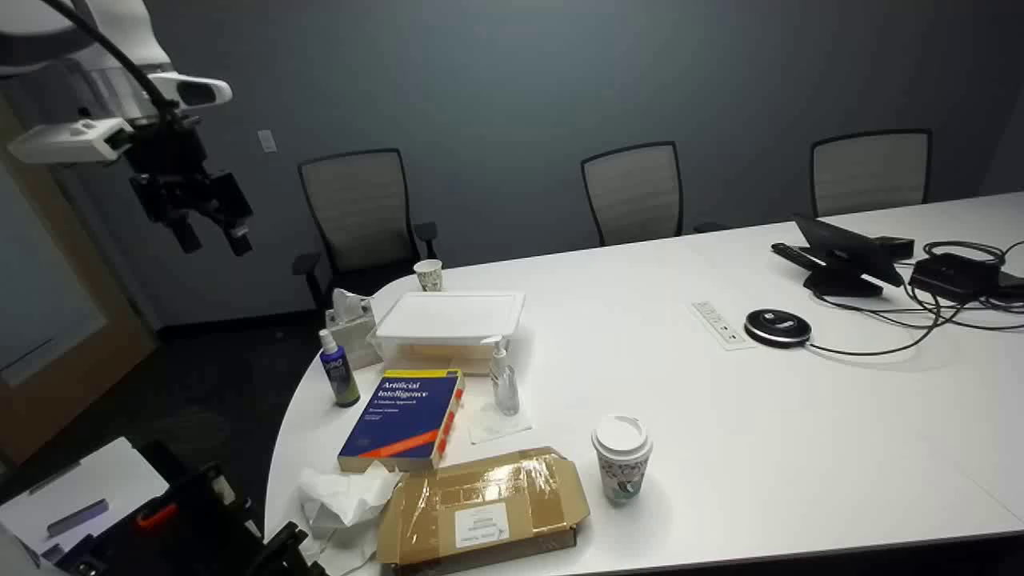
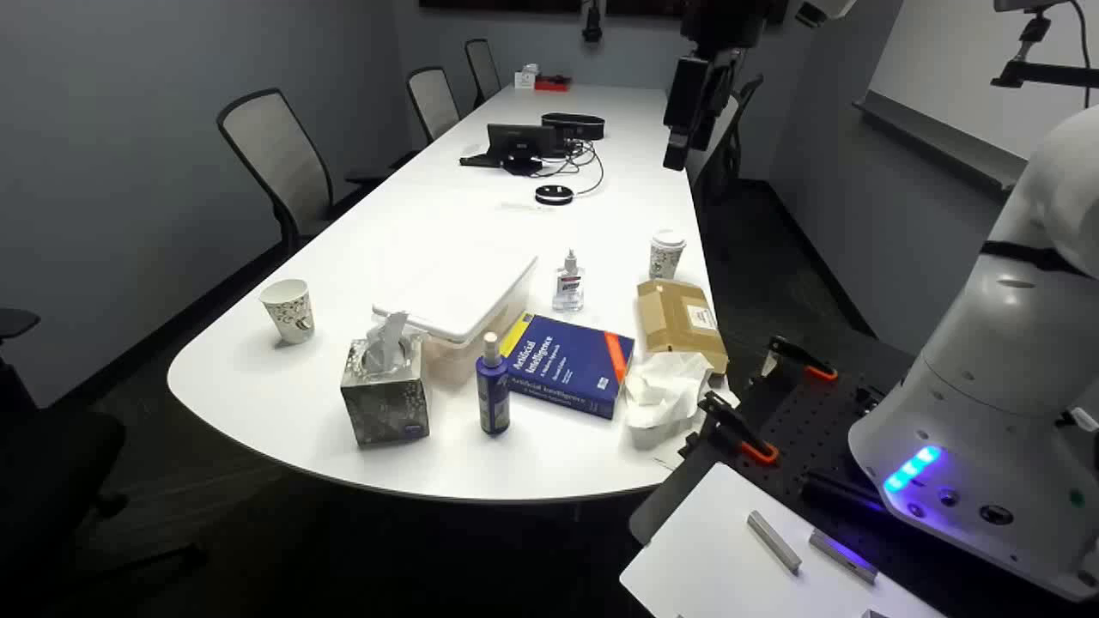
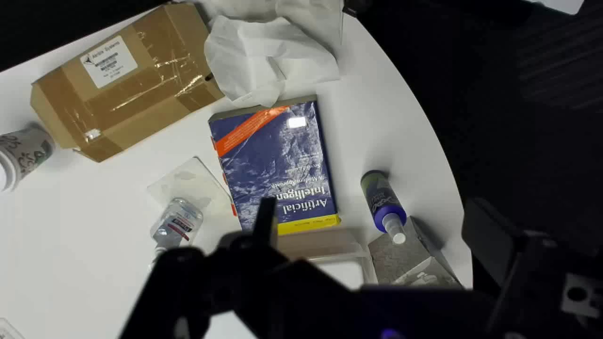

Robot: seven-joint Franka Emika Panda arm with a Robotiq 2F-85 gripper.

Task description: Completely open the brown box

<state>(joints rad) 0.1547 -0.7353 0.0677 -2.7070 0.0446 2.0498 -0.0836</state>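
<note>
Brown box (image 1: 496, 492), lid down, lies flat at the near edge of the desk (image 1: 640, 352), its white label (image 1: 482, 525) uppermost and shiny tape (image 1: 506, 474) running across the cardboard. Left to right, from where I stand on the near side: at far left the gripper (image 1: 214, 246) is raised well above desk level, its two fingers (image 1: 186, 236) set wide apart; the wrist view shows the same broad gap. Next, a purple-blue spray bottle (image 1: 340, 374) stands upright near the desk's rounded left end. On the near side lies a crumpled white tissue (image 1: 344, 498), close by the left end of the brown box; whether the two touch, I cannot tell. Beyond the spray bottle stands a tissue box (image 1: 360, 338), one sheet (image 1: 350, 304) rising from its top. A blue book (image 1: 404, 420) lies flat, cover up, just beyond the brown box, with a yellow band (image 1: 422, 373) at its far end and an orange stripe (image 1: 398, 446) across its near end. Farther back, an open paper cup (image 1: 429, 276) stands behind the white translucent container (image 1: 452, 316), whose lid is on. Right of the book, a clear pump bottle (image 1: 505, 388) stands upright. Just right of the brown box, a lidded paper cup (image 1: 622, 460) is also upright. Well apart, farther right, are a black disc (image 1: 778, 328) and a dark, tilted screen (image 1: 850, 250).
</note>
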